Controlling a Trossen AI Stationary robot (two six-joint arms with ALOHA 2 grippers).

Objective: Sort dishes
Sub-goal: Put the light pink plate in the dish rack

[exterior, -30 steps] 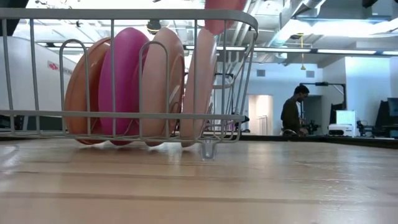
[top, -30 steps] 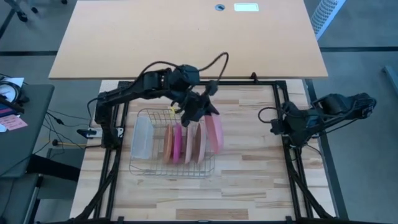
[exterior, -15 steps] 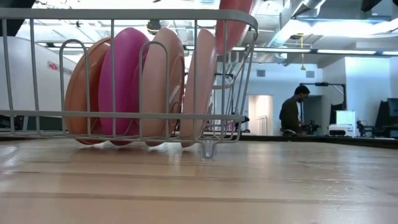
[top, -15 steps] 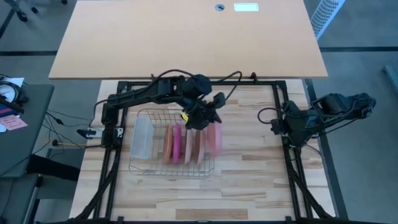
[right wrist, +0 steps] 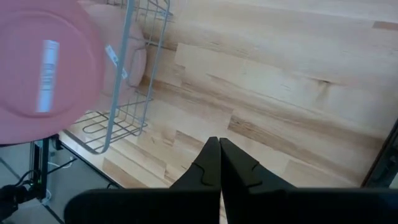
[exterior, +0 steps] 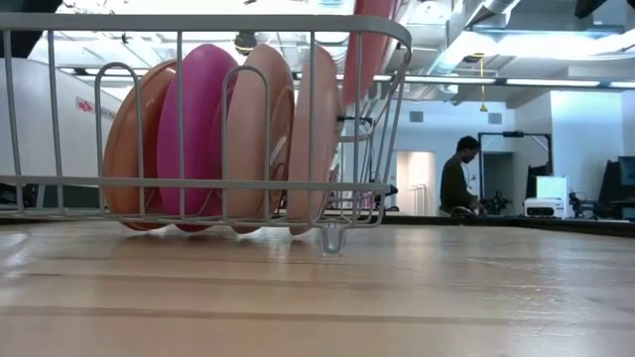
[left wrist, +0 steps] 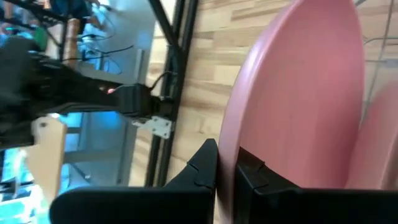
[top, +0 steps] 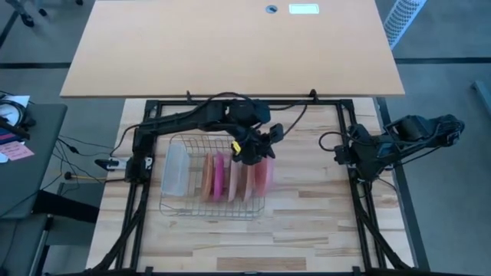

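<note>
The light wooden slatted counter (top: 307, 222) carries a silver wire rack (top: 211, 207) at its nine o'clock side. Four round plastic plates (exterior: 218, 139), orange-tan, magenta and two pale pink, stand upright inside. Overhead, the left claw (top: 252, 153) pinches a round red plastic plate (left wrist: 305, 99) at the rack's three o'clock end; only its wrist view shows the fingers clamping the rim. The right claw (right wrist: 219, 163) waits closed at three o'clock.

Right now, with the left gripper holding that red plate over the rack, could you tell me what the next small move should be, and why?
Probably lower it. The left gripper is shut on the red plate, held upright above the rightmost end of the wire rack, beside the pale pink plate; it does not look seated yet.
</note>
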